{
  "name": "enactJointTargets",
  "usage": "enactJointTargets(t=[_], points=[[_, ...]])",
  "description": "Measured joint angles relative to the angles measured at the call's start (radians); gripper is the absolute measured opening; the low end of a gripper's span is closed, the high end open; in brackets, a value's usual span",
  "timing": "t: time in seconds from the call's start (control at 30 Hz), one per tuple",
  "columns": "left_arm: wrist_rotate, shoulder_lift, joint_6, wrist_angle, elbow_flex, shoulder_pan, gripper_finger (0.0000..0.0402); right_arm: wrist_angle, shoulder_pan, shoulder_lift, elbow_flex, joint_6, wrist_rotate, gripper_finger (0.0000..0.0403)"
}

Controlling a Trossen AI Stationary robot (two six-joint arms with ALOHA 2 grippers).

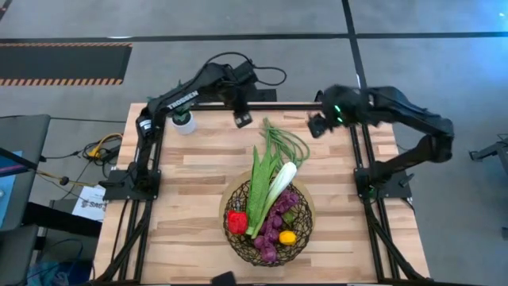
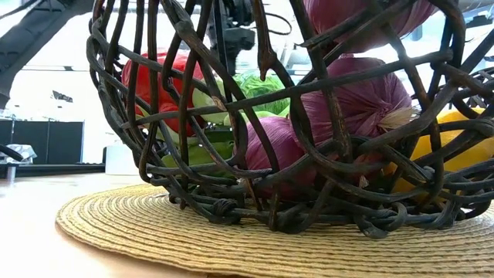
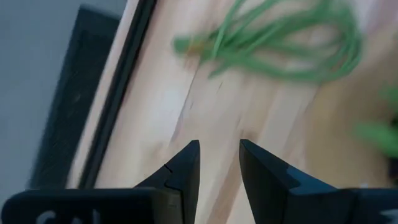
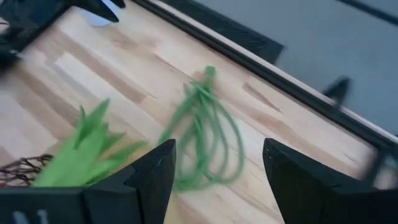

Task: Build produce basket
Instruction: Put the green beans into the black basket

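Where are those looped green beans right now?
In the high view, the green beans lie on the table's far side, just beyond the basket, between the two grippers.

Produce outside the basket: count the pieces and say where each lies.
1: the looped green beans lie on the table just beyond the basket. More could be hidden behind the arms.

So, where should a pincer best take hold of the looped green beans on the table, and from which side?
Probably at the bunched stem end, coming straight down from above. The green beans lie flat on the wood, so only a top approach fits. The strands gather there into one thin bundle, while the loops spread wide toward the basket. The right pincer is open and appears nearest.
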Motion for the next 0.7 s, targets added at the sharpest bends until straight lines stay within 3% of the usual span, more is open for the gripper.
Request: enactJointTargets(t=[0.23, 0.43, 0.7], points=[[-0.135, -0.058, 0.059, -0.165, -0.024, 0.008, 0.0097, 0.275, -0.240, 0.154, 0.000, -0.217, -0.312, 0.0260], [-0.137, -0.160, 0.090, -0.161, -0.171, 0.053, 0.0097, 0.290, -0.335, 0.327, 0.000, -0.196, -0.338, 0.0260], [-0.137, -0.349, 0.088, -0.042, -0.519, 0.155, 0.0097, 0.385, -0.355, 0.524, 0.000, -0.148, -0.458, 0.0260]])
